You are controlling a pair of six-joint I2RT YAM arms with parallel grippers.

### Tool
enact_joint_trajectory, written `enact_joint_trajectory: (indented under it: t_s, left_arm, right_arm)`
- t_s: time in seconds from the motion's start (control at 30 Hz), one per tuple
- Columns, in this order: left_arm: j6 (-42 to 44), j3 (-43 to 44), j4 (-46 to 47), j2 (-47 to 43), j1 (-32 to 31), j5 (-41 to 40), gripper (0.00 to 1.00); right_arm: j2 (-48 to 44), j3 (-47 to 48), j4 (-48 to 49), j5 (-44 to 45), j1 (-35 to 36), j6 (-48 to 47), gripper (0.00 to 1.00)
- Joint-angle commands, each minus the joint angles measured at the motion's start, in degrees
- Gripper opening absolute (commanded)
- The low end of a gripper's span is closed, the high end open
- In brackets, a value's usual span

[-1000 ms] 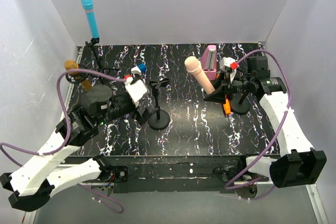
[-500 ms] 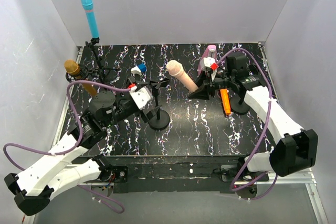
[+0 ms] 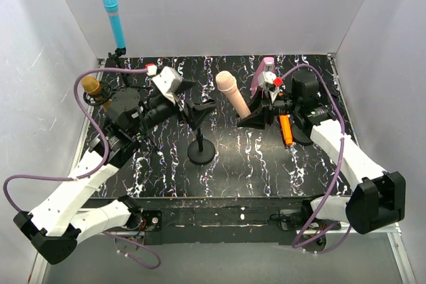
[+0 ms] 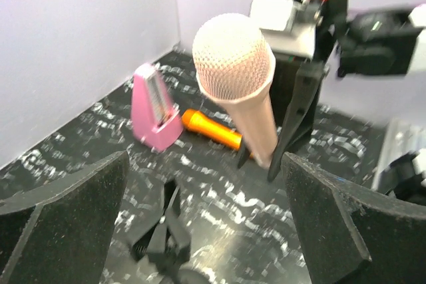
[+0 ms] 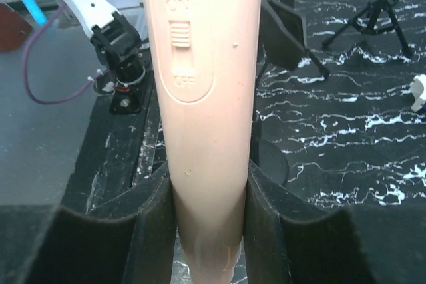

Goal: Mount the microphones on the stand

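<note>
My right gripper (image 3: 253,116) is shut on the lower end of the pale pink-cream microphone (image 3: 233,93), which tilts up and left toward the middle stand's clip (image 3: 205,107). In the right wrist view the microphone (image 5: 203,98) fills the gap between my fingers (image 5: 150,231). My left gripper (image 3: 192,103) is open and empty, just left of the clip; its wrist view shows the microphone head (image 4: 233,58) ahead and the clip (image 4: 163,231) below. The orange microphone (image 3: 286,130) lies on the table. The sky blue microphone (image 3: 114,18) and the gold microphone (image 3: 93,90) sit on stands at the left.
The middle stand's round base (image 3: 201,151) sits on the black marbled table. A mauve block (image 3: 265,74) stands at the back, behind my right gripper. Another round stand base (image 3: 305,134) is under the right arm. A small blue-and-white piece (image 5: 419,91) lies near the tripod stand (image 5: 379,11).
My left gripper has risen and moved back and right, up to the middle stand's clip. My right gripper has carried the pink-cream microphone left toward that clip.
</note>
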Motion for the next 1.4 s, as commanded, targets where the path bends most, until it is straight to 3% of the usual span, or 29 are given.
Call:
enact_joint_trajectory:
  t_s: [0.0, 0.17, 0.27, 0.63, 0.93, 1.03, 1.13, 1.37]
  left_arm:
    - [-15.35, 4.46, 7.67, 2.8, 0.18, 3.85, 0.98]
    - [-22.93, 5.95, 14.11, 7.98, 0.27, 7.1, 0.98]
    - [-25.48, 7.27, 15.86, 10.53, 0.18, 7.81, 0.98]
    - [-34.98, 4.73, 32.38, 16.87, -1.4, 12.73, 0.97]
    - [-32.27, 2.18, 36.44, 19.42, -7.99, 6.15, 0.9]
    - [-31.9, 1.47, 38.97, 20.91, -9.4, 4.38, 0.78]
    - [-32.52, 1.47, 42.23, 22.23, -9.84, 4.21, 0.53]
    - [-32.43, 2.0, 42.68, 22.76, -10.02, 4.38, 0.02]
  right_arm:
    - [-2.62, -0.36, 17.99, -4.38, 0.21, 18.02, 0.01]
    - [-2.0, -1.06, 35.21, -3.77, 0.21, 36.92, 0.01]
    - [-1.3, -0.54, 40.78, -3.24, 0.29, 44.14, 0.01]
    - [-0.25, -0.72, 47.19, -0.69, 0.21, 53.99, 0.01]
    - [2.48, 1.22, 57.92, 1.24, 0.29, 67.7, 0.01]
    - [2.57, 1.57, 58.71, 1.42, 0.38, 69.64, 0.01]
    - [2.04, 0.96, 58.72, 1.77, 0.38, 70.0, 0.01]
    - [0.02, -0.54, 55.04, 1.51, 0.38, 66.93, 0.01]
